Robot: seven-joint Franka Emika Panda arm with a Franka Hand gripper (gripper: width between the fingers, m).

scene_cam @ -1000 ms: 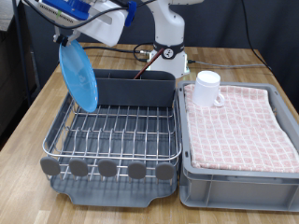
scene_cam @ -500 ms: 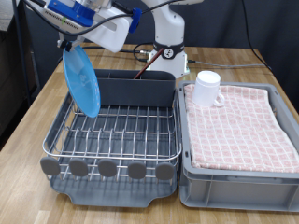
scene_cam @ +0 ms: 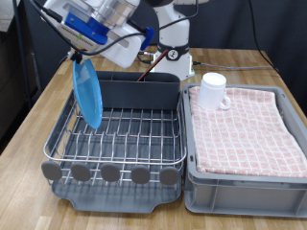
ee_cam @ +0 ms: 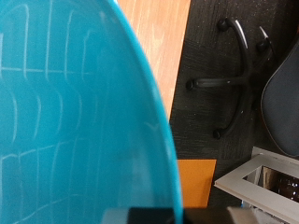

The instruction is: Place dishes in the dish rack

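Exterior view: hand (scene_cam: 79, 56) closed on top rim of blue plate (scene_cam: 88, 94), plate hanging edge-down, nearly upright, directly below hand over left side of wire dish rack (scene_cam: 120, 136), lower edge at or just above wires. Mug (scene_cam: 213, 90) apart on checked cloth (scene_cam: 245, 120) in grey tub (scene_cam: 245, 182). Left half of wrist view filled by plate.

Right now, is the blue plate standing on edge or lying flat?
On edge: the blue plate hangs near-vertical from the pincer over the wire rack.

pink checked cloth (scene_cam: 247, 123) in grey tub (scene_cam: 245, 190)
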